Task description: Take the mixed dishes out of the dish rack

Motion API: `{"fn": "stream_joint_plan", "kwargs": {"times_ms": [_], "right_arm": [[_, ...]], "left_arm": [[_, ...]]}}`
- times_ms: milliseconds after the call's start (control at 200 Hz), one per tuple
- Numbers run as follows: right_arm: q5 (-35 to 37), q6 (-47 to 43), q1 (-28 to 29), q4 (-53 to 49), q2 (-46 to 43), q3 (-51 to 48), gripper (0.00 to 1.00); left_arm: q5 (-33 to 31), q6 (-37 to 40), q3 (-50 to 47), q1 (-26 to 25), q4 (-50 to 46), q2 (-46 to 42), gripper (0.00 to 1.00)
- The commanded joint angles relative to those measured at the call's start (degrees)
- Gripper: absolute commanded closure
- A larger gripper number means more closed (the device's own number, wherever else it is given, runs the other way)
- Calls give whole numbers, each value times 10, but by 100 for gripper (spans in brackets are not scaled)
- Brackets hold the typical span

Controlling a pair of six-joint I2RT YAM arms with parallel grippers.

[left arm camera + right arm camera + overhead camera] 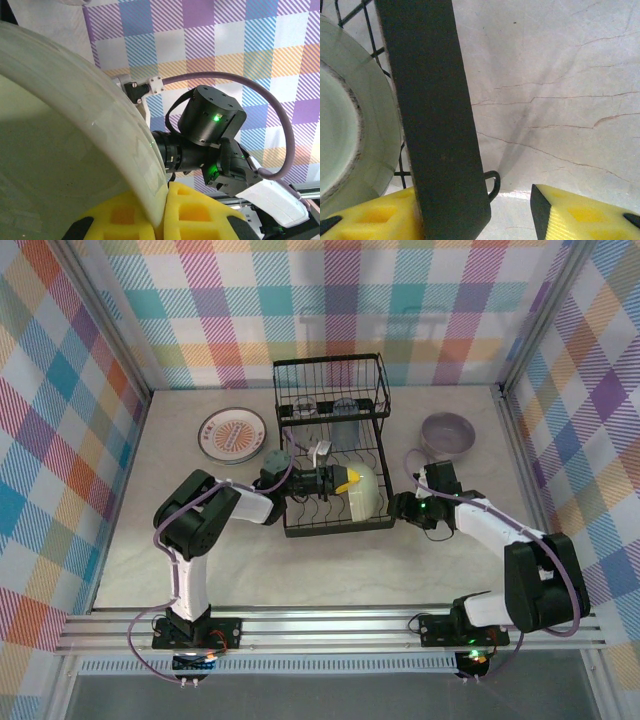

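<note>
Top external view is showing the black wire dish rack point(330, 445) sitting mid-table, with a pale green bowl point(368, 492) standing on edge in its lower level. The left gripper point(347, 480) is clamping that bowl's rim between its yellow pads. The right gripper point(402, 508) is hovering just beside the rack's right edge, jaws standing apart, gripping nothing.

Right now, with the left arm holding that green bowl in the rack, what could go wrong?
1. The left gripper pinches the bowl by its rim alone, so the bowl may tilt or slip when lifted.
2. The right gripper has a black bar of the rack between its open jaws; moving sideways could drag the rack.
3. Both grippers sit close together at the rack's right end, so they might collide.
</note>
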Motion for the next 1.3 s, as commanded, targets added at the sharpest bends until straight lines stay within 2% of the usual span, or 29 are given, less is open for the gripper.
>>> {"fn": "stream_joint_plan", "kwargs": {"times_ms": [0, 405, 870, 1290], "right_arm": [[-1, -10, 3, 6, 8, 17, 45], [2, -3, 3, 22, 23, 13, 49], [-9, -1, 7, 25, 26, 13, 65], [0, 6, 8, 23, 24, 16, 67]], "left_arm": [[15, -2, -1, 11, 66, -3, 100], [26, 4, 28, 9, 74, -1, 100], [64, 28, 69, -11, 74, 18, 100], [100, 54, 91, -15, 73, 13, 100]]}}
